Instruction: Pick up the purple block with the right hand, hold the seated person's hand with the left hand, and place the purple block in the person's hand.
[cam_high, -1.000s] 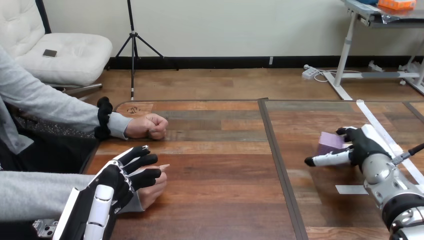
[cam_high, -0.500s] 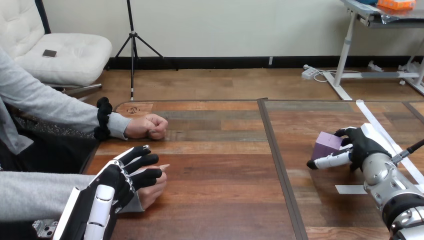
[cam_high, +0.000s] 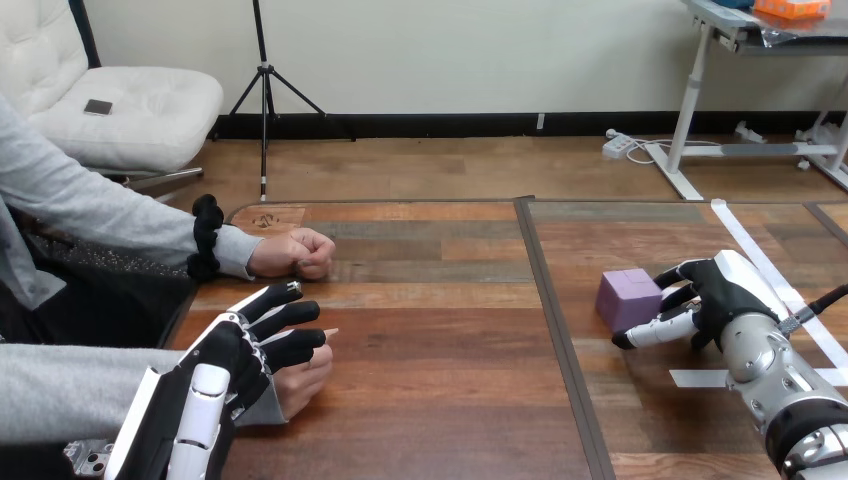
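Picking up the purple block (cam_high: 628, 297) looks like the step in hand. The right robot hand (cam_high: 722, 292) has its curled fingers against the block's side nearest the palm and its thumb reaching along the block's lower near edge. This does not yet read as a grip, and the block rests on the counter (cam_high: 450, 330). The block sits just beyond the fingertips, on the side toward the other arm. It is close to a cube, so it has no clear long axis. Its top face is level and upward, with one side face turned toward the robot. The left robot hand (cam_high: 240, 345) lies open, fingers spread and fairly straight, over the person's hand (cam_high: 305, 372), which is loosely curled beneath it. The next move probably calls for opening the hand and reaching around the block, then a lift and a carry across the counter toward the left robot hand. That hand's fingers would need to close round the person's hand, and the person's palm would need to open to receive the block.
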